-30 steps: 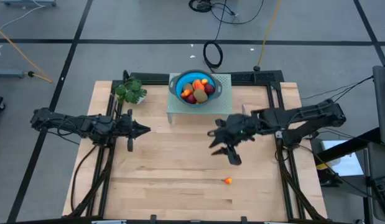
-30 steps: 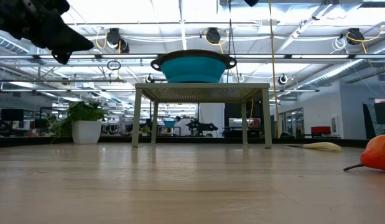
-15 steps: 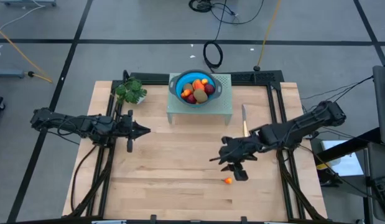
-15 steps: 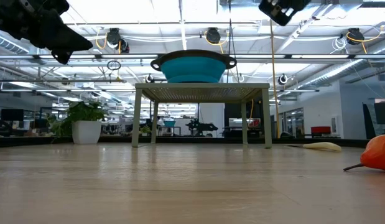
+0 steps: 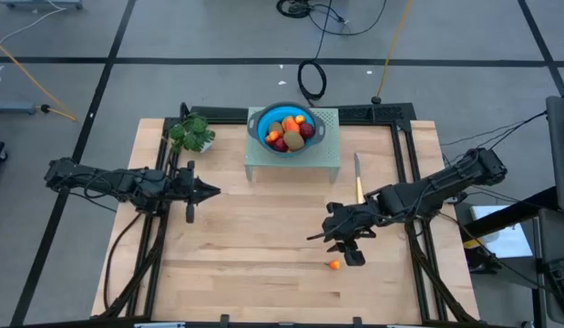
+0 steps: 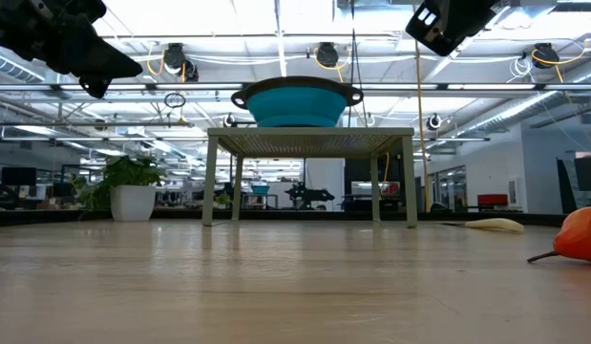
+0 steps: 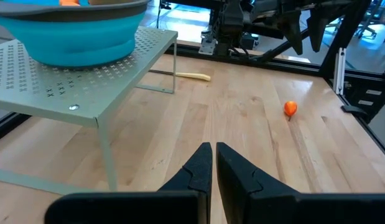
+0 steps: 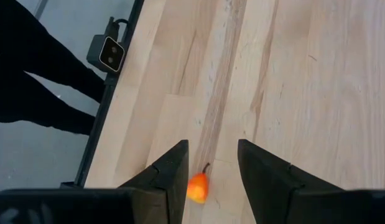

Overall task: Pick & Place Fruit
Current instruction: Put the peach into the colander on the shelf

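Observation:
A tiny orange-red fruit [image 5: 333, 265] lies on the wooden table near its near edge; it also shows as the fruit [image 8: 197, 186] in the right wrist view and the fruit [image 7: 290, 109] in the left wrist view. My right gripper [image 5: 340, 242] hovers open well above and beyond it, fingers pointing down. Several more fruit pieces sit in the blue bowl [image 5: 286, 129] on the pale green perforated stand [image 5: 327, 155]. My left gripper [image 5: 211, 190] waits shut over the table's left half.
A slim yellow-handled knife [image 5: 358, 178] lies right of the stand. A green leafy bunch [image 5: 192, 134] sits at the far left corner. Bare wood [image 5: 254, 228] spreads between the two arms. A small camera [image 8: 109, 53] sits at the table's near edge.
My right gripper has moved from in front of the stand toward the table's near edge and downward, coming over the tiny orange-red fruit. The fruit has stayed where it was.

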Available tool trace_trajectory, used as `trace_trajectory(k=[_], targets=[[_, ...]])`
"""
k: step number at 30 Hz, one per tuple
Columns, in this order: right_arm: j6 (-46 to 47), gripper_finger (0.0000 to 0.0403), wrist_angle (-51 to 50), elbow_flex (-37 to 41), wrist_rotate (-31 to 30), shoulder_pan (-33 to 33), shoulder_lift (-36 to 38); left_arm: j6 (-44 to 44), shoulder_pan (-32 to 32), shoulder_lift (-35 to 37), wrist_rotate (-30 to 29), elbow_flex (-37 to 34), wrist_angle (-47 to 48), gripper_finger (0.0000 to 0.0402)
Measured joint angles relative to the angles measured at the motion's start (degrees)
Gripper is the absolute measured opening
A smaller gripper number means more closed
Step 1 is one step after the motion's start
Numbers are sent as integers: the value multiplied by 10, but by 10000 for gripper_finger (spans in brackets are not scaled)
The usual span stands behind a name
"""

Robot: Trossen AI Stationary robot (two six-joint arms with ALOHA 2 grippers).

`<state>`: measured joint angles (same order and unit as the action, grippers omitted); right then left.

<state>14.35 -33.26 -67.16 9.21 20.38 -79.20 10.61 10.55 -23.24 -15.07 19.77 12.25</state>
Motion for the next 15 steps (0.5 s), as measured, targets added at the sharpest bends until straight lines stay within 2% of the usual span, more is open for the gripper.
trace_trajectory(k=[7,15], targets=[[0,130,0,0,-2,-6,0,-2,0,0,0,0,0,21],[56,130,0,0,-1,-9,0,-19,0,0,0,0,-1,21]])
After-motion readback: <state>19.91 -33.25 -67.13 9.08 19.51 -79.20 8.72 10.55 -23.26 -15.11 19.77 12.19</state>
